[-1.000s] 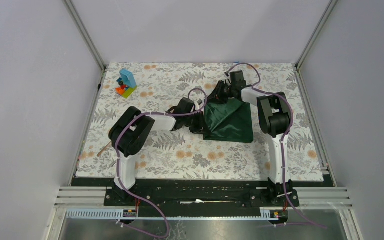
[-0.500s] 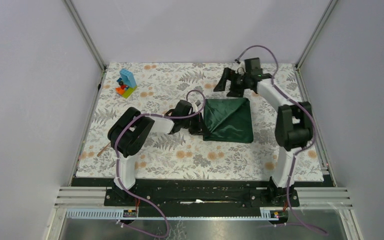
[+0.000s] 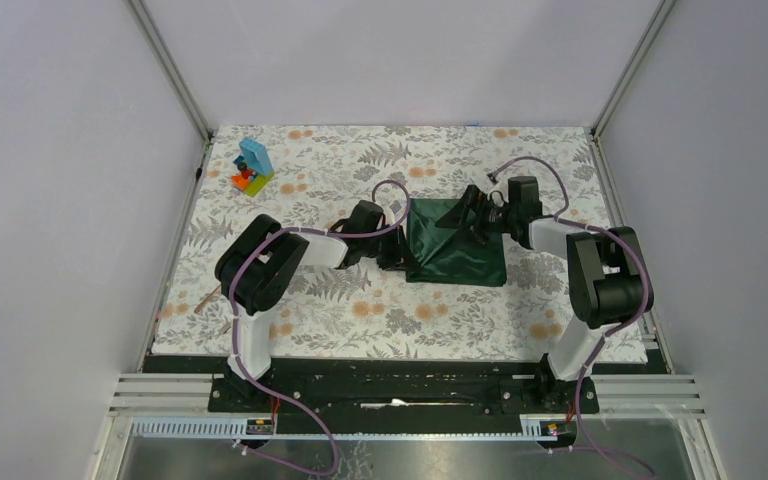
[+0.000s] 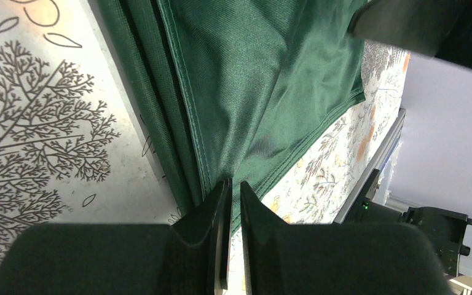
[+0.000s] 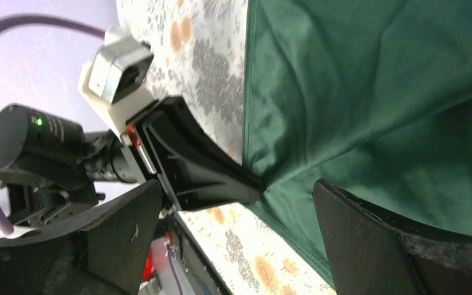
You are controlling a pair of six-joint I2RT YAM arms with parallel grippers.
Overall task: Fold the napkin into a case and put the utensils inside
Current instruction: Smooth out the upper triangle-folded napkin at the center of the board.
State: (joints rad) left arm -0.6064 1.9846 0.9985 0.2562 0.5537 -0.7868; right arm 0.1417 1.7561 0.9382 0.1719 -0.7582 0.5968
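The dark green napkin (image 3: 457, 245) lies folded in the middle of the table, with a diagonal crease across it. My left gripper (image 3: 402, 252) sits at its left edge, and in the left wrist view its jaws (image 4: 233, 195) stand nearly shut on the cloth's hem (image 4: 252, 74). My right gripper (image 3: 472, 208) hovers over the napkin's upper right part, open wide with nothing between its fingers (image 5: 238, 190). The right wrist view shows the green cloth (image 5: 369, 80) and the left gripper's finger (image 5: 196, 172) pinching its corner. One slim brownish utensil (image 3: 209, 296) lies at the table's left edge.
A colourful toy block stack (image 3: 252, 168) stands at the back left. The floral table covering (image 3: 390, 310) spreads under everything. Grey walls and metal frame posts close in the table on three sides.
My right gripper opened wide, lifted away toward the back of the table, then came forward over the napkin's right part. The napkin lies flatter. The left gripper has held still.
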